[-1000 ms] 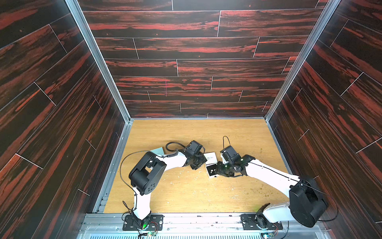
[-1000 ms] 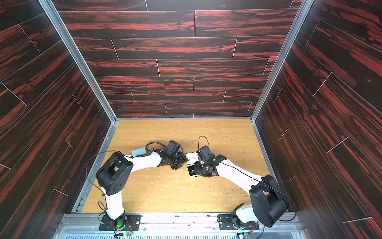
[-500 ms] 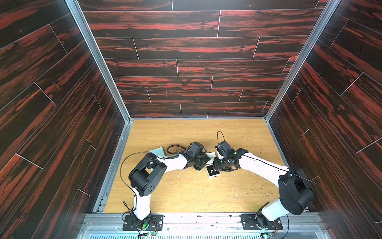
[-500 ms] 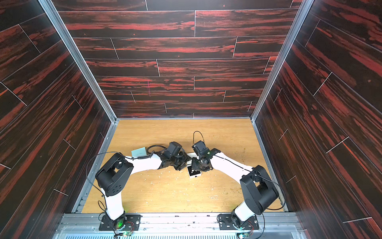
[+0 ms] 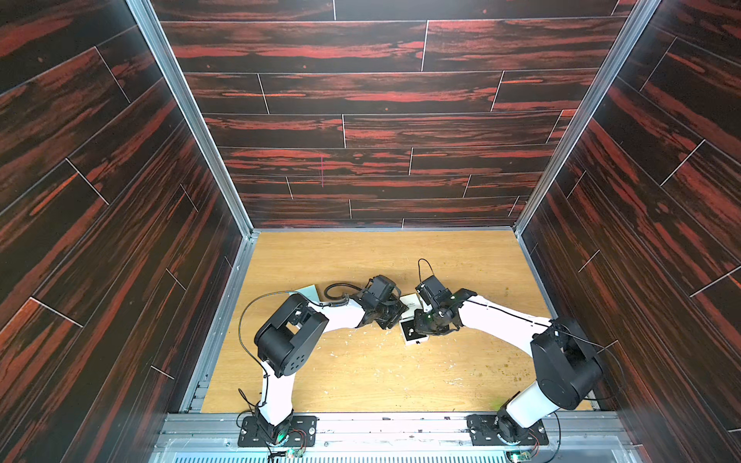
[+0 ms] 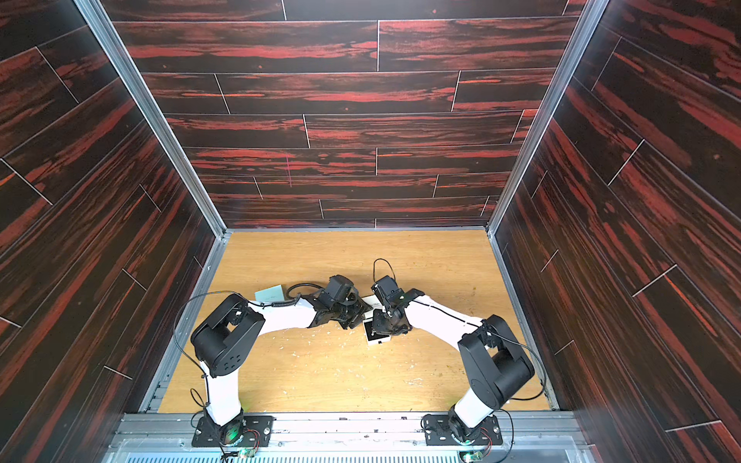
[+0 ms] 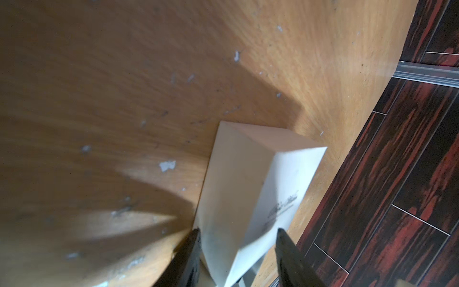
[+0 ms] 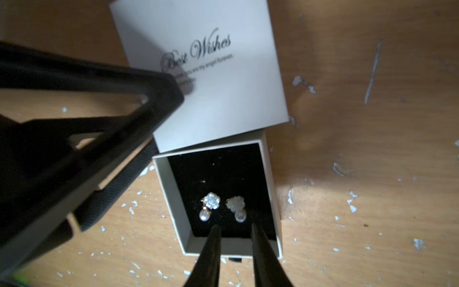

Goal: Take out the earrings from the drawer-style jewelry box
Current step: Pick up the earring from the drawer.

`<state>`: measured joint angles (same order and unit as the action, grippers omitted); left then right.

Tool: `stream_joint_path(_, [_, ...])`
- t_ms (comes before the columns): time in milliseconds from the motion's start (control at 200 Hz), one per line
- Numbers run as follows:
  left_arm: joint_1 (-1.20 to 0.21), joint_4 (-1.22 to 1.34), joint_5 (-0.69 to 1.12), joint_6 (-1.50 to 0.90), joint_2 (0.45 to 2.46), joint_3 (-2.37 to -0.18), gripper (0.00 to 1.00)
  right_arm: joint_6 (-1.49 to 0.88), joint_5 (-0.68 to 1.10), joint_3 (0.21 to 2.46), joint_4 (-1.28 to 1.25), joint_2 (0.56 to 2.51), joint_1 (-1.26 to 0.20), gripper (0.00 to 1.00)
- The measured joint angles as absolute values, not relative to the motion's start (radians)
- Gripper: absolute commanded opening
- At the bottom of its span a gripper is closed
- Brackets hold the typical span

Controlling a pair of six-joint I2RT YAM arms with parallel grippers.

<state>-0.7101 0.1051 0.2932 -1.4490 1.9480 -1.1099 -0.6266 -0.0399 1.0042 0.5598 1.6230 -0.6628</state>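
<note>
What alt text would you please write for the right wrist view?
Two pearl-drop earrings lie in a black-lined drawer slid out of its white box. The right gripper, open, is poised close to them; the left gripper covers the box's edge.

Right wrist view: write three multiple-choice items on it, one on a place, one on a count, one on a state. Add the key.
1. Where do the earrings lie?
A) in the black-lined tray
B) on the bare table
C) on the box's lettered top

2. How many earrings show?
A) one
B) two
C) four

3. What state is the drawer-style jewelry box in?
A) fully shut
B) flipped upside down
C) tray pulled out, open

Key:
1 A, both pieces rest on the black lining.
2 B, a pair lies side by side.
3 C, the tray sticks out from under the lettered top.
</note>
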Motion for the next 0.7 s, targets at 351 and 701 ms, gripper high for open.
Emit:
stream_joint_path(351, [-0.712, 0.038, 0.28, -1.405, 1.948, -1.121, 0.61, -0.61, -0.047, 1.017, 0.559, 1.667, -0.663, 0.2])
stream_joint_path(701, [-0.718, 0.07, 0.288, -1.446, 1.941, -1.11, 0.61, -0.605, -0.047, 1.018, 0.559, 1.68, -0.663, 0.11])
